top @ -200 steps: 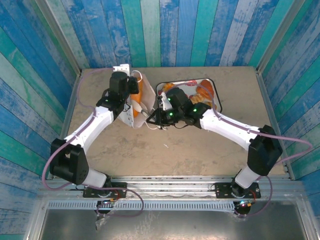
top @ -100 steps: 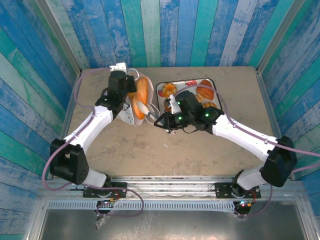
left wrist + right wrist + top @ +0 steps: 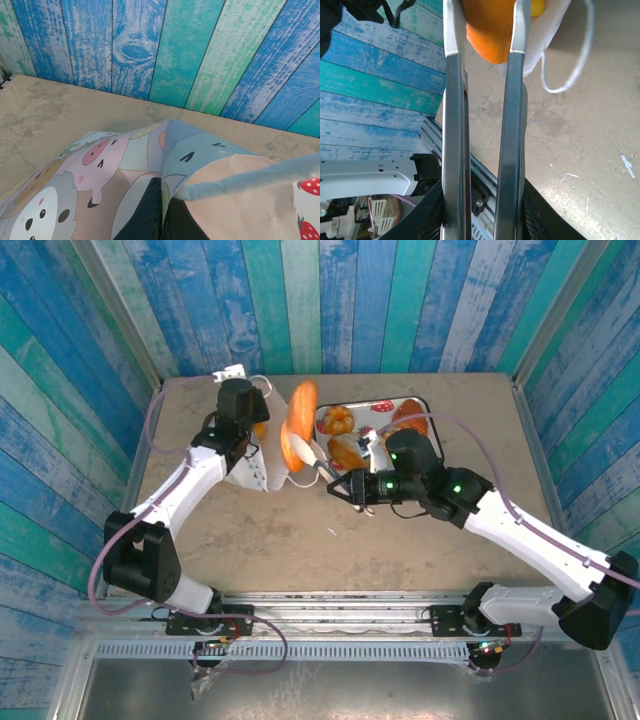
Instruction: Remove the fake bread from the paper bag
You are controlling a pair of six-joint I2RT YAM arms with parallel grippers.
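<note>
Right hand's tongs clamp one end of a long orange fake bread (image 3: 299,420), lifted beside the paper bag (image 3: 250,468), its long axis pointing away from the hand. The tray (image 3: 433,430) lies just right. Left hand (image 3: 161,210), shut, pinches the bag's rim.

The beige table (image 3: 300,550) bears the paper bag (image 3: 257,473) and a tray (image 3: 425,403).

Top view high behind arms, looking down; wrist views close; all share paper bag (image 3: 252,468)
</note>
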